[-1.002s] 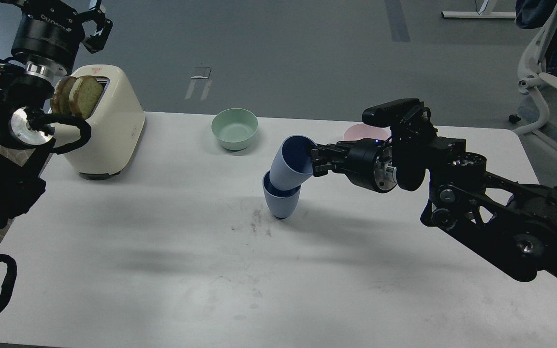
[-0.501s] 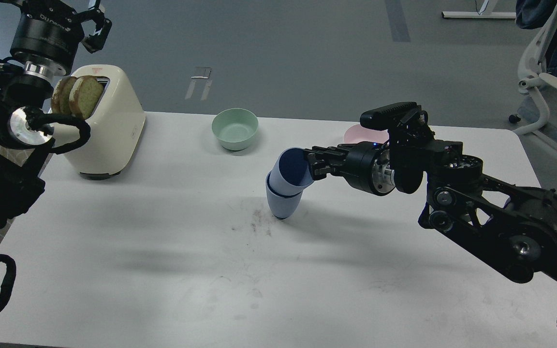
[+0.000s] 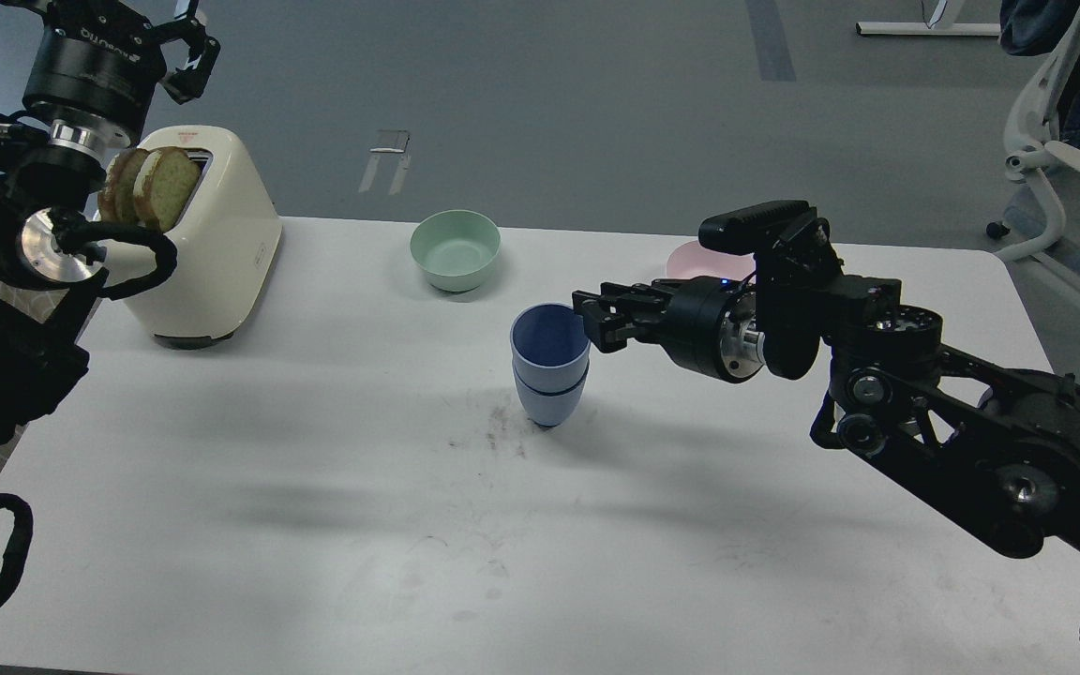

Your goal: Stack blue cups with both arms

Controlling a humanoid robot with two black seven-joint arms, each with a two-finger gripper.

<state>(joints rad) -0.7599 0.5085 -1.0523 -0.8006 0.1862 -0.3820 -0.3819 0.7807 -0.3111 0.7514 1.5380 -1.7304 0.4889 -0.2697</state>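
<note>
The two blue cups stand nested and upright at the middle of the white table [image 3: 315, 487]: the upper cup [image 3: 549, 345] sits inside the lower cup [image 3: 547, 403]. My right gripper [image 3: 593, 322] reaches in from the right, level with the upper cup's rim. Its jaws are spread, with the fingertips [image 3: 587, 302] right at the rim's right side, and it holds nothing. My left gripper [image 3: 191, 56] is raised at the top left above the toaster, far from the cups, open and empty.
A cream toaster [image 3: 221, 234] with two bread slices [image 3: 151, 187] stands at the back left. A mint-green bowl [image 3: 456, 248] sits behind the cups. A pink bowl [image 3: 695, 258] is partly hidden behind my right arm. A white chair [image 3: 1056, 159] stands off the table's right.
The upper cup, held tilted by my right gripper, has dropped down into the lower cup and now stands upright. The right gripper's jaws have spread. The left arm has barely moved.
</note>
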